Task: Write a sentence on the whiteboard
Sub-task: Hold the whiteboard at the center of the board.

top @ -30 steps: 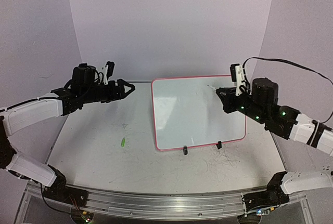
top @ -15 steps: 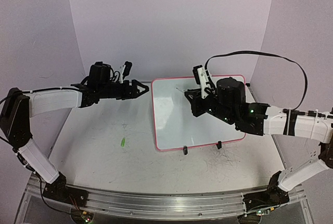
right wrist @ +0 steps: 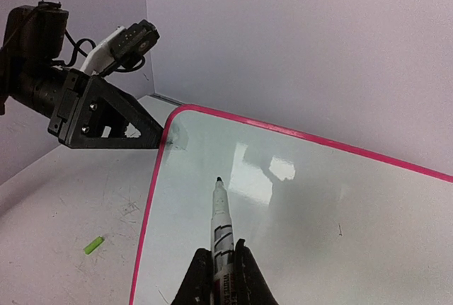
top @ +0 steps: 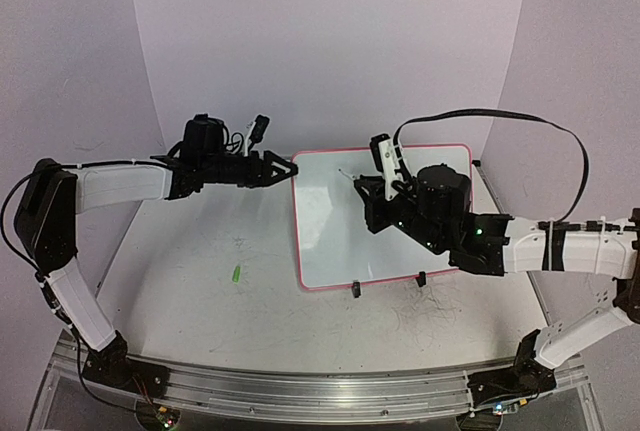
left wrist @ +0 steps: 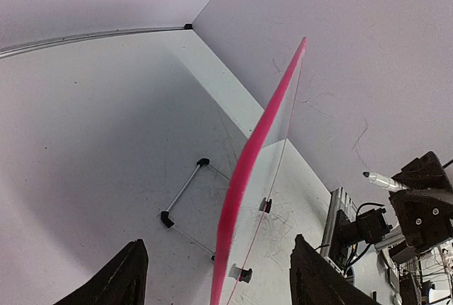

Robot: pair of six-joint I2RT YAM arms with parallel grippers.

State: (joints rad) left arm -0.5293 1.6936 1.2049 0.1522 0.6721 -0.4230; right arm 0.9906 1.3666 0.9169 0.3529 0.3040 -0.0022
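- The left claw (top: pixel 284 169) had been carried across to the top left corner of the whiteboard (top: pixel 330 241), and its jaws had been drawn in somewhat; they were still seen parted, with nothing gripped.
- The right claw (top: pixel 364 187) had been swung in from the far side of the board, so that the upper left part of the board's face lay just ahead of it. It was clamped on a marker (top: pixel 345 176).
- From this it was judged that the board was being steadied for the first stroke; no green writing was seen on it, so the sentence was not yet begun.
- In the left wrist view alone, the pink rim (left wrist: pixel 255 149) was shown passing between the fingers of the left claw (left wrist: pixel 221 280), apart from both.
- In the right wrist view alone, the marker (right wrist: pixel 221 227) was shown uncapped and pinched in the right claw (right wrist: pixel 221 277), tip forward, though contact with the board (right wrist: pixel 318 213) could not be told.
- A green cap (top: pixel 236 274) was seen on the table (top: pixel 200 311), well to the near side of the left claw.
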